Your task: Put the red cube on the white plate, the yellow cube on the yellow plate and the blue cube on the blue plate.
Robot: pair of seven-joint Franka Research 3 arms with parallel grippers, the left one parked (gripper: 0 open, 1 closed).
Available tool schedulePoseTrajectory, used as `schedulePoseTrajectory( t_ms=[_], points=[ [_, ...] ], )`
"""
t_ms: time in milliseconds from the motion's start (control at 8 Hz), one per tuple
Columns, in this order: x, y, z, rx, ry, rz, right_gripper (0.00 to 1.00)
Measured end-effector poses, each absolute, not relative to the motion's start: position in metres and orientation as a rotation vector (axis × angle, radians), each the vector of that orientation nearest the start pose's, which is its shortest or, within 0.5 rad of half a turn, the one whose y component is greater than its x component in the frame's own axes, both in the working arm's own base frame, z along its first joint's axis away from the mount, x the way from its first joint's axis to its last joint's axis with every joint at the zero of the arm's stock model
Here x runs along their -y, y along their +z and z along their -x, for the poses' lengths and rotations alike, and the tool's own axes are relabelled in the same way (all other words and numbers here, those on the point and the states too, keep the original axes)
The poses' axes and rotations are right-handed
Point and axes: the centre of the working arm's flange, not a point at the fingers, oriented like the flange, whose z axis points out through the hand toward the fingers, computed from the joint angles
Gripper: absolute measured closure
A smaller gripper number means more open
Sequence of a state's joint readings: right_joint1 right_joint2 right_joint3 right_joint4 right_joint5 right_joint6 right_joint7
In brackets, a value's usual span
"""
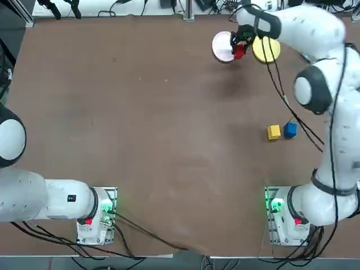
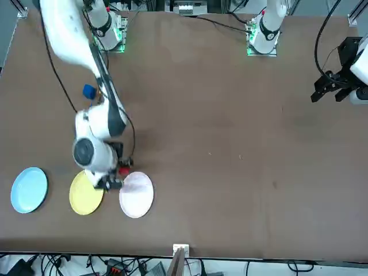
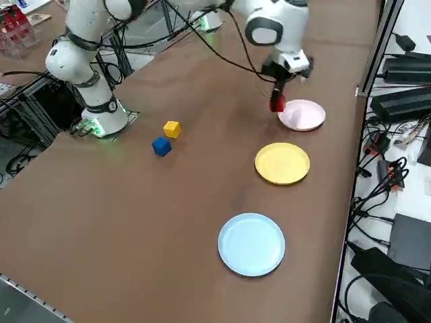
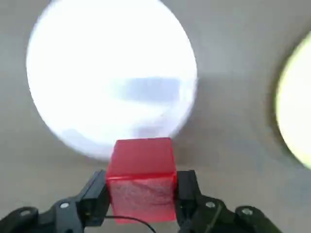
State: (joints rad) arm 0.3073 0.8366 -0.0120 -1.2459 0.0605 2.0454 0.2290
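Note:
My right gripper is shut on the red cube and holds it in the air at the near rim of the white plate. From overhead the red cube sits between the white plate and the yellow plate. In the side view the cube hangs just short of the white plate, with the yellow plate and the blue plate further along the same row. Side by side on the table nearer the arm's base lie the yellow cube and the blue cube.
The three plates line up along the table's far edge. Cables and black boxes lie just beyond that edge. My right arm reaches over the yellow plate. The blue plate is at the row's outer end.

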Motion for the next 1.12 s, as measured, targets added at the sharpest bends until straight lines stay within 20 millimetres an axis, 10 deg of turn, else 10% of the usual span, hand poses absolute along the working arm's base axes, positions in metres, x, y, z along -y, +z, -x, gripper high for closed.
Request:
schedulePoseTrajectory(
  t_ms=[875,1125],
  points=[
    [-0.240,0.227,-0.738,0.081,-0.144,3.068,0.31],
    [-0.241,0.218,-0.738,0.083,-0.144,3.068,0.14]
  ],
)
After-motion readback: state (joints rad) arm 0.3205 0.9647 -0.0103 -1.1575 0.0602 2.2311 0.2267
